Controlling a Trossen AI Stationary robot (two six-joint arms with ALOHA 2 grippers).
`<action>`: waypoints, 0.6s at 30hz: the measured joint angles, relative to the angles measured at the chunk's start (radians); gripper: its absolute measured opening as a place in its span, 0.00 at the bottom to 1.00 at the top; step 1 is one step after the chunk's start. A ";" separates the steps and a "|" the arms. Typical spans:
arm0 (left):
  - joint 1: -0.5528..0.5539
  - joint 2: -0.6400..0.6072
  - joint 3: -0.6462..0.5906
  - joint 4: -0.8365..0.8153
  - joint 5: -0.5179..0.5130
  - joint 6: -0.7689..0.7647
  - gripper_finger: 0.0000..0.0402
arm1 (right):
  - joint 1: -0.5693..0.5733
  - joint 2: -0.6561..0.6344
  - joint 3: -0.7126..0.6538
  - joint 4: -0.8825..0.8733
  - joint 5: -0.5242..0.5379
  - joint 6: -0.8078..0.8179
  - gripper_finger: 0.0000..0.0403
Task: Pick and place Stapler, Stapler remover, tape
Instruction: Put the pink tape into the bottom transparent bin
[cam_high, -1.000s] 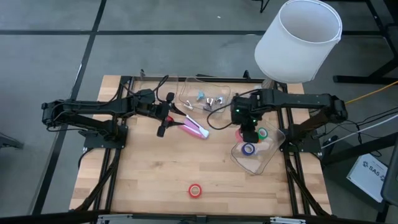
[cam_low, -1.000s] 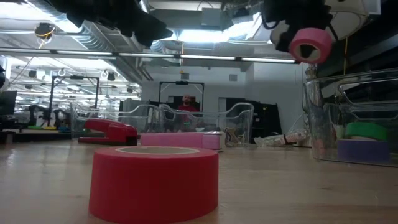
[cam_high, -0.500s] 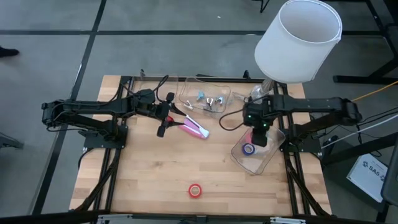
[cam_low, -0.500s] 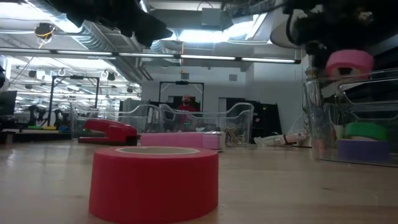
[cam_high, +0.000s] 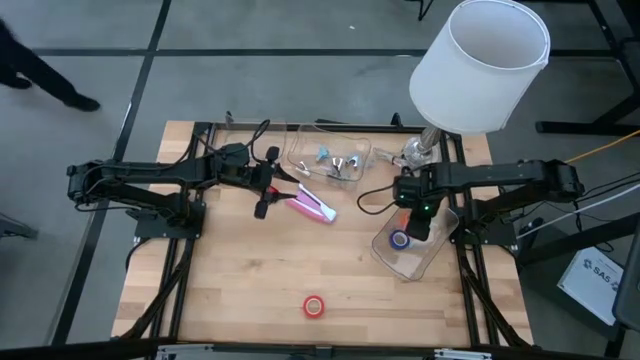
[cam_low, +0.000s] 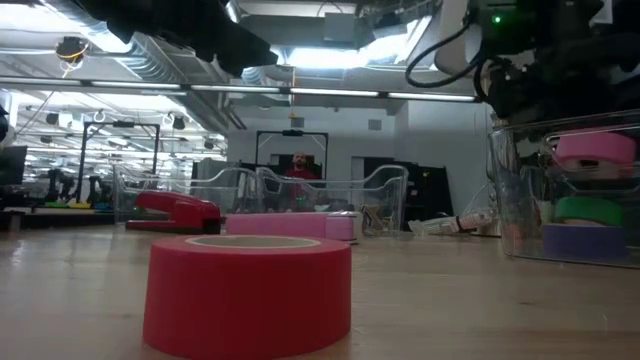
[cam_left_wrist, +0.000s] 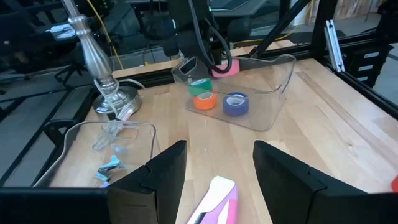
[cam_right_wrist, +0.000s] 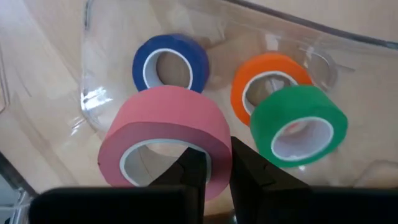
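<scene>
The right hand (cam_high: 419, 222) is closed on the wall of a pink tape roll (cam_right_wrist: 165, 140), its two fingers pinching the ring from inside and out, and holds it low inside a clear plastic bin (cam_high: 432, 255) that sits at about four o'clock from the tabletop's (cam_high: 250, 290) centre. Below the held roll, on the bin's floor, lie three more rolls: a blue one (cam_right_wrist: 170, 60), an orange one (cam_right_wrist: 270, 78) and a green one (cam_right_wrist: 297, 124) that leans against the orange. In the low view the pink roll (cam_low: 594, 152) hangs just above the green one (cam_low: 588, 209), with the blue-purple one (cam_low: 582, 242) lowest.

The left hand (cam_high: 268, 190) hovers with its fingers apart and empty at about ten o'clock from the centre, just beside a pink stapler (cam_high: 314, 207), whose end shows between the fingers in the left wrist view. A red stapler (cam_low: 177, 211) lies on the far part of the tabletop in the low view.

A second clear bin (cam_high: 300, 140) at twelve o'clock holds small claw-shaped staple removers (cam_high: 340, 164). A red tape roll (cam_high: 314, 306) lies alone near the six o'clock edge. A lamp with a white shade (cam_high: 480, 65) stands at two o'clock.
</scene>
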 joint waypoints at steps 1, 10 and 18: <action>0.000 0.000 0.000 0.000 0.000 0.000 0.46 | 0.000 0.000 -0.009 0.015 -0.004 0.000 0.11; 0.000 0.000 0.000 0.000 0.000 0.000 0.46 | 0.000 0.001 -0.026 0.035 -0.015 0.030 0.11; 0.000 0.000 0.000 0.000 0.000 0.007 0.46 | 0.002 0.001 -0.026 -0.016 -0.022 -0.005 0.11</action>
